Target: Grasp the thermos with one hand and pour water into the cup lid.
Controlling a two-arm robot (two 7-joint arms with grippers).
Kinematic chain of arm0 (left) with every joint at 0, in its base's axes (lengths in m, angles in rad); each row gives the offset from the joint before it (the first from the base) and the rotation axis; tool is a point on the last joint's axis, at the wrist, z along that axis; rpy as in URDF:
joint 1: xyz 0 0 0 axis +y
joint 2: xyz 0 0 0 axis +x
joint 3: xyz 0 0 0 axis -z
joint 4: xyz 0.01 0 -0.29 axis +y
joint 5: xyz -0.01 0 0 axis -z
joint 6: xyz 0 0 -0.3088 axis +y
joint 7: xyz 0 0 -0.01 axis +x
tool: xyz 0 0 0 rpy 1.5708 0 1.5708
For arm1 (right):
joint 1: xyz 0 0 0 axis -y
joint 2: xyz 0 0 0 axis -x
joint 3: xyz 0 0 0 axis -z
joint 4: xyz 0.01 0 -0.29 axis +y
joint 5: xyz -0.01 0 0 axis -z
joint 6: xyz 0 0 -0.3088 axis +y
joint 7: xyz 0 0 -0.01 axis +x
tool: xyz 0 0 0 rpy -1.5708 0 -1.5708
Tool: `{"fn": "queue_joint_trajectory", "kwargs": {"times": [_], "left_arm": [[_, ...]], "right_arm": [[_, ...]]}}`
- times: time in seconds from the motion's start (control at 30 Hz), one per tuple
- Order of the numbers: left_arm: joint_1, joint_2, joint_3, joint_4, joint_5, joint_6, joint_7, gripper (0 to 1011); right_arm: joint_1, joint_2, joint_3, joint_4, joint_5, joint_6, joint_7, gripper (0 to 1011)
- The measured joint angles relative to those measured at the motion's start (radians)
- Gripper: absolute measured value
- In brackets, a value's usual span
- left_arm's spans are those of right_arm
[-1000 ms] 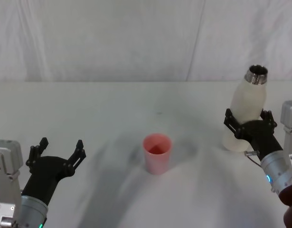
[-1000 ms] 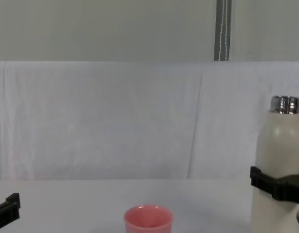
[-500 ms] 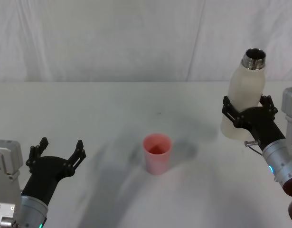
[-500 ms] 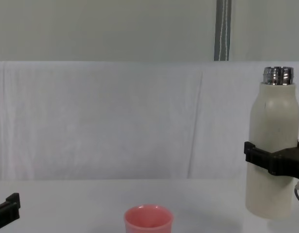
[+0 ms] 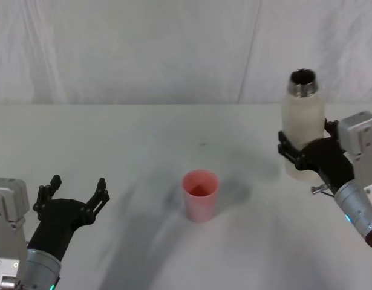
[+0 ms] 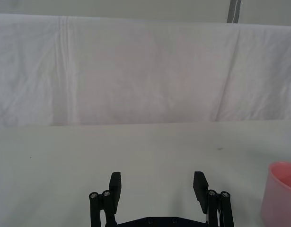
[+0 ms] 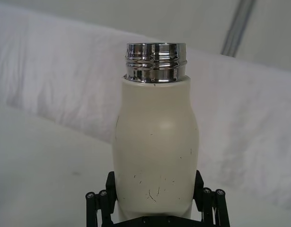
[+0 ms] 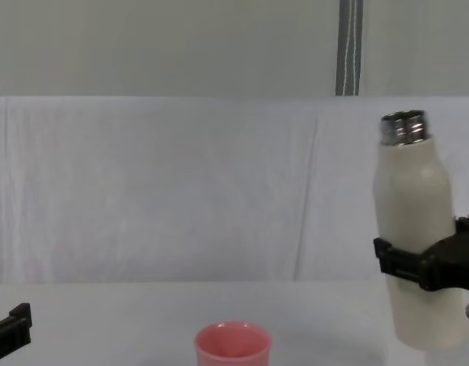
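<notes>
Thermos held aloft at right, not yet over the cup lid.

The thermos (image 5: 302,130) is clamped low on its body by the right gripper (image 5: 303,158), fingers shut on both sides, so the open steel neck is kept free & tipped slightly toward the cup lid (image 5: 200,194), which is stood mid-counter (image 5: 137,139), well apart. The left gripper (image 5: 74,192) is parked near-left w/ fingers spread, nothing held.

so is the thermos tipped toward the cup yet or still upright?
Barely tipped: the thermos, clamped in the right gripper, leans its steel neck slightly toward the cup lid.
</notes>
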Motion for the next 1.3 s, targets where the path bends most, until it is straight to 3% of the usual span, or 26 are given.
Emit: {"fn": "queue_joint_trajectory", "kwargs": {"times": [0.13,0.2,0.53,0.63,0.93,1.3], "left_arm": [[0.000,0.000,0.000,0.000,0.000,0.000,0.000,1001],[0.000,0.000,0.000,0.000,0.000,0.000,0.000,1001],[0.000,0.000,0.000,0.000,0.000,0.000,0.000,1001],[0.000,0.000,0.000,0.000,0.000,0.000,0.000,1001],[0.000,0.000,0.000,0.000,0.000,0.000,0.000,1001],[0.000,0.000,0.000,0.000,0.000,0.000,0.000,1001]], "right_arm": [[0.016,0.045,-0.047,-0.015,-0.096,0.023,0.012,951],[0.019,0.051,-0.055,-0.016,-0.111,0.025,0.014,951],[0.056,0.107,-0.152,-0.039,-0.297,0.054,0.023,951],[0.066,0.125,-0.191,-0.041,-0.377,0.058,0.021,951],[0.079,0.153,-0.264,-0.041,-0.541,0.074,0.005,951],[0.089,0.176,-0.320,-0.042,-0.705,0.119,-0.013,951]]}}
